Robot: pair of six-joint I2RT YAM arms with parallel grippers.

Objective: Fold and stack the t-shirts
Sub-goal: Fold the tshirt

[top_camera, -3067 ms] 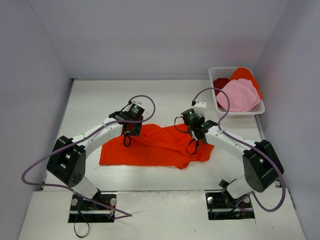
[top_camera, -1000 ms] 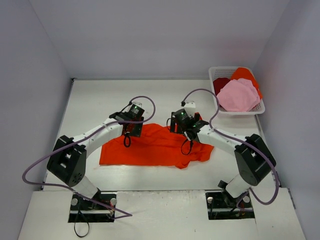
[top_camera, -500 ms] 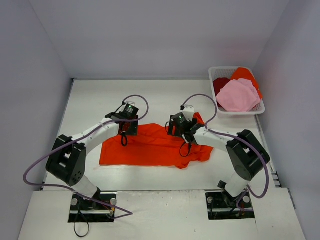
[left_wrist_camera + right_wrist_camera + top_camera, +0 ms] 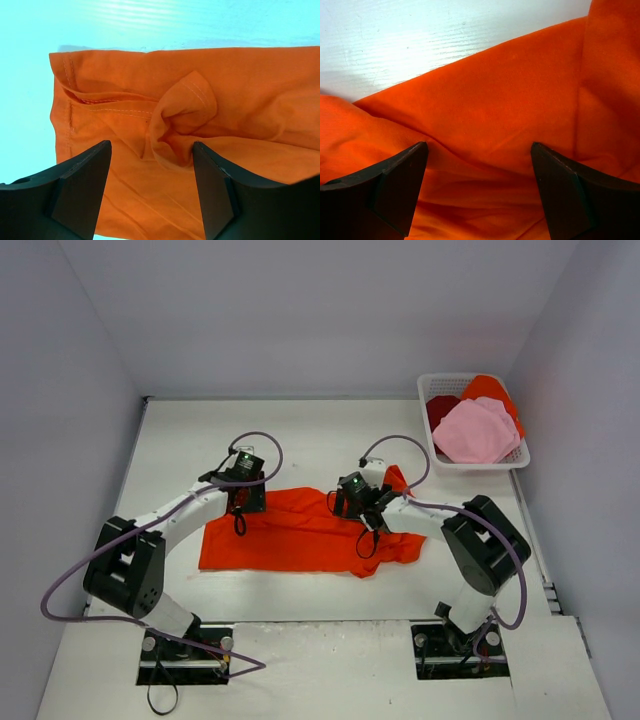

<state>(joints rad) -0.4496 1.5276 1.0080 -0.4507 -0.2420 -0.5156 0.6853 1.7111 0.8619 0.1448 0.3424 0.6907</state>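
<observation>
Left side: left gripper (image 4: 150,150) hangs low over the far-left corner of the large orange-red t-shirt (image 4: 300,535). The jaws are spread and hold nothing. In the left wrist view a bunched sleeve (image 4: 182,120) with a stitched hem sits between the fingers. Judgement: the gripper straddles this lump so it can pinch it and pull the sleeve flat, or fold it inward.

Centre: the shirt lies spread across the table (image 4: 180,440) in front of both arms. It is wrinkled and not yet folded.

Right of centre: right gripper (image 4: 477,147) hovers over the shirt's far edge, released, jaws wide and empty. A diagonal cloth edge runs between the fingers, with bare table just beyond it. Judgement: it is placed for a matching grab, so both arms can lift the far edge together. I cannot tell whether the fingertips touch the cloth.

Far right: a white basket (image 4: 480,465) holds the waiting shirts, heaped and unfolded: pink t-shirt (image 4: 475,430), dark red t-shirt (image 4: 440,408), second orange t-shirt (image 4: 487,388). No stack has been started.
</observation>
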